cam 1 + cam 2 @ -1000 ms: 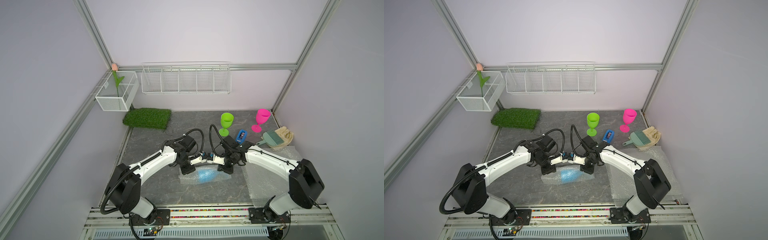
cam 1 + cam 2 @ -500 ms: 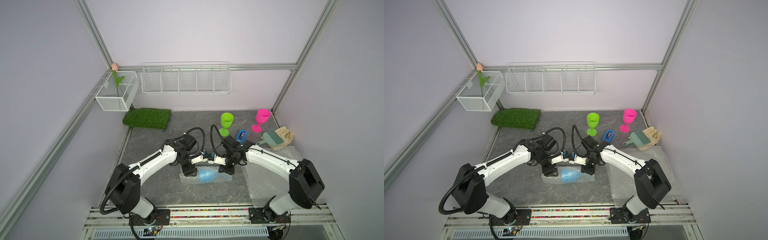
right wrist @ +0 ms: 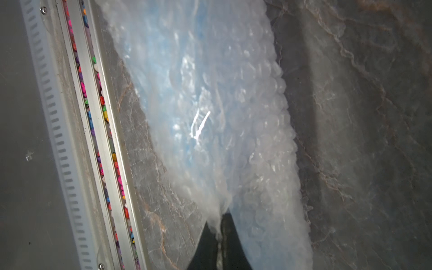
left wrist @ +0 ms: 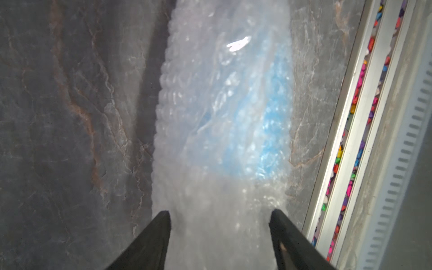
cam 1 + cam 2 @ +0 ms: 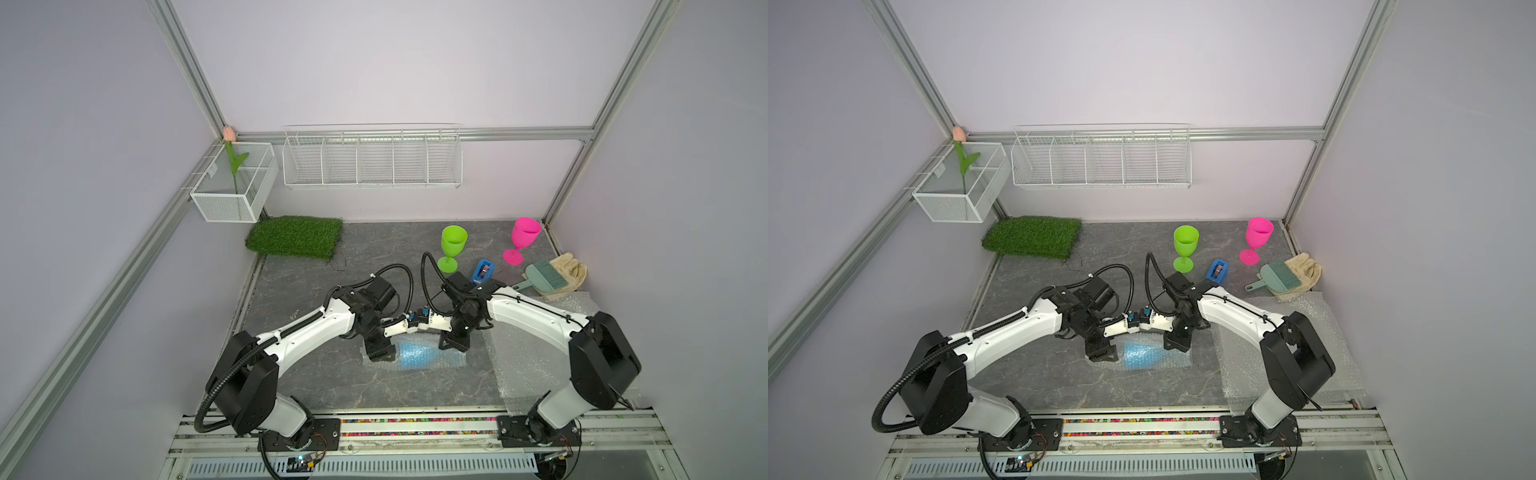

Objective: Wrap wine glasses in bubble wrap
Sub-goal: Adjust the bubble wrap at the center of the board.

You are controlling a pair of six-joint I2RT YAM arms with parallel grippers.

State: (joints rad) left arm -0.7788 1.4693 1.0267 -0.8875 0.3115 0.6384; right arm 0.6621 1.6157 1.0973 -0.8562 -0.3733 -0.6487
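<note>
- blue goblet (image 5: 415, 358) lies on its side, rolled in bubble wrap (image 5: 446, 362), front centre of table (image 5: 332, 386), between both grippers
- right gripper (image 3: 221, 218) pinches one end of the bubble wrap
- left gripper (image 4: 218, 215) spread, fingers straddling the opposite end
- green goblet (image 5: 453, 247) and pink goblet (image 5: 524, 237) upright, back right

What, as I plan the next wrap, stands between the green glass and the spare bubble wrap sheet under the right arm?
The blue tape dispenser sits beside the green glass on the way to the spare sheet, and the right arm stretches across that path and over the sheet. Nothing else visible blocks it.
</note>
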